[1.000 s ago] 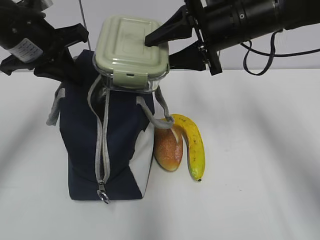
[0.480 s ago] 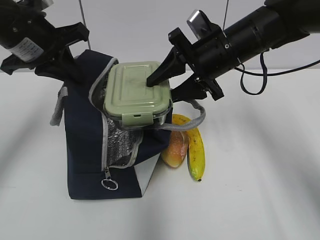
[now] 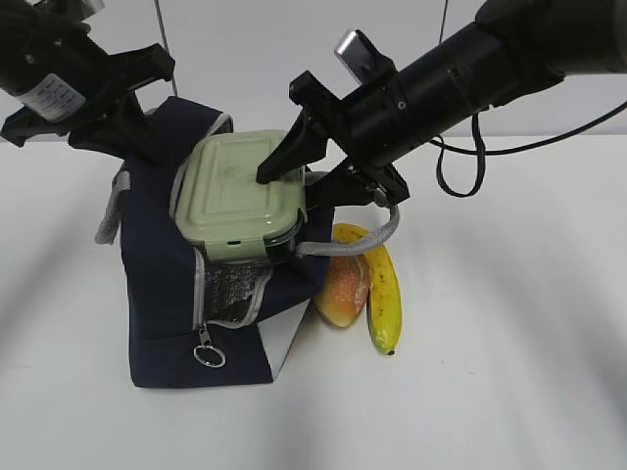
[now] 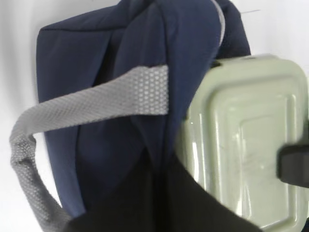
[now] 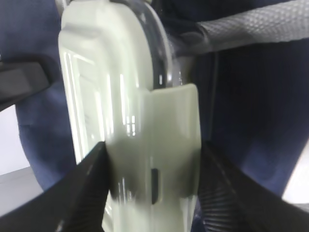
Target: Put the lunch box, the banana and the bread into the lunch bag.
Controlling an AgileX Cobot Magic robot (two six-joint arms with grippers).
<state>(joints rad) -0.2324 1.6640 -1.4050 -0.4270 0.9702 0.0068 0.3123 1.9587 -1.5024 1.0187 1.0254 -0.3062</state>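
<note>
Now the small clear lunch box with a pale green lid [image 3: 238, 196], clamped in the right gripper [image 3: 294, 181], is going down lower into the open mouth of the boxy navy-blue fabric lunch bag [image 3: 157, 294]. Nothing else shows inside the lunch bag. The left gripper [image 3: 122, 103], fingers together, is pinching the lunch bag's top edge. Beside the lunch bag are lying the oval brown bread roll [image 3: 341, 291] and the curved yellow banana [image 3: 384, 294].

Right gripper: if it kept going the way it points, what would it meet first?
Probably the lunch bag: the right gripper, its fingers closed on the lunch box, points down-left into the open mouth. Depth is unclear.

Two black arms, pointed black jaws, a white label left, looping black cable [image 3: 460, 157] right
</note>
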